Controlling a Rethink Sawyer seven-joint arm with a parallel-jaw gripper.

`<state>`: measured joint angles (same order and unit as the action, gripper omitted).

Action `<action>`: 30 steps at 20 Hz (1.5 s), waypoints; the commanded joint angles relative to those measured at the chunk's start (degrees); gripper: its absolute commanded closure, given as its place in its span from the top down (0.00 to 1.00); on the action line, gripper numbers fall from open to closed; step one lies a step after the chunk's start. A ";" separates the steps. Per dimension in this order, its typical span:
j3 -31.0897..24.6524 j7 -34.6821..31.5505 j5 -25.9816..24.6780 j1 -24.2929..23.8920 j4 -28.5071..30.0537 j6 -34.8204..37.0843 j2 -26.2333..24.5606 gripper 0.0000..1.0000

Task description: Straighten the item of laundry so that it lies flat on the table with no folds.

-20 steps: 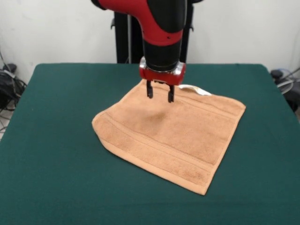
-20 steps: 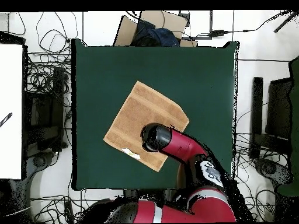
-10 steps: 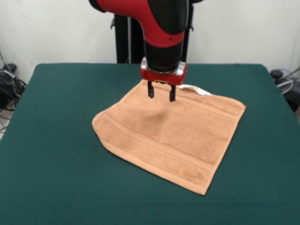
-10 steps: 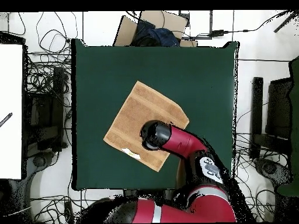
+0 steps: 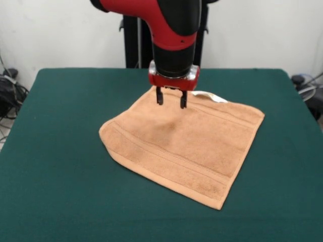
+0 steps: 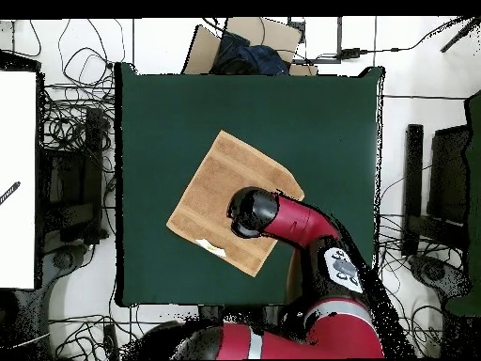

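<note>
Towel (image 5: 186,138) lies spread near the middle of the table (image 5: 55,166), label (image 5: 208,96) at its far edge. It looks flat; the left corner looks slightly thick, possibly a small tuck. Gripper (image 5: 170,99) hangs just above the far part, jaws open and empty. Over the last second the arm (image 6: 287,221) only drifted a little sideways; towel unmoved. Straightening looks nearly or fully done.

1. The small orange-brown terry hand towel (image 5: 184,146) lies spread near the middle of the dark green felt tabletop (image 5: 60,151).
2. The claw (image 5: 171,99) hangs above the towel's far part.
3. The small white label (image 5: 209,96) lies at the towel's far edge, beside the claw.
</note>
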<state>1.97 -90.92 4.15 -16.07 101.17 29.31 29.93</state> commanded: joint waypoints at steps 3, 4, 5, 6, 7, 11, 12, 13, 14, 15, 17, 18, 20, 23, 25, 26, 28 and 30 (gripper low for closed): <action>-7.65 2.64 -3.56 -2.56 -5.00 6.48 0.36 1.00; -7.72 2.49 -3.69 -2.58 -4.99 6.53 0.39 1.00; -7.80 2.37 -3.79 -2.60 -5.03 6.60 0.46 1.00; -7.87 2.30 -3.93 -2.66 -5.10 6.70 0.46 1.00; -7.95 2.23 -4.06 -2.73 -5.16 6.80 0.46 1.00; -8.67 2.63 -4.70 -3.65 -5.75 7.72 0.30 1.00; -8.91 2.67 -4.82 -3.88 -5.90 7.88 0.18 1.00; -9.12 2.63 -4.83 -4.05 -5.83 7.90 0.25 1.00; -9.46 2.61 -4.83 -4.32 -5.74 7.80 0.18 1.00; -9.66 2.64 -4.92 -4.54 -5.51 7.72 0.25 1.00; -10.13 2.66 -5.01 -5.04 -4.75 7.16 0.42 1.00; -10.40 2.61 -4.97 -5.31 -4.42 6.87 0.45 1.00; -10.93 2.58 -4.98 -5.86 -3.85 6.32 0.44 1.00; -11.26 2.69 -5.25 -6.18 -4.74 6.84 -0.26 1.00; -11.27 2.67 -5.40 -6.32 -5.11 7.46 -0.38 1.00; -11.27 2.77 -5.59 -6.39 -5.35 7.81 -0.41 1.00; -10.75 3.30 -6.46 -6.00 -6.54 9.32 -0.32 1.00; -10.88 4.16 -7.23 -6.15 -7.21 10.11 -0.34 1.00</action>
<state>-2.97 -90.92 0.99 -21.78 97.15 33.27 29.93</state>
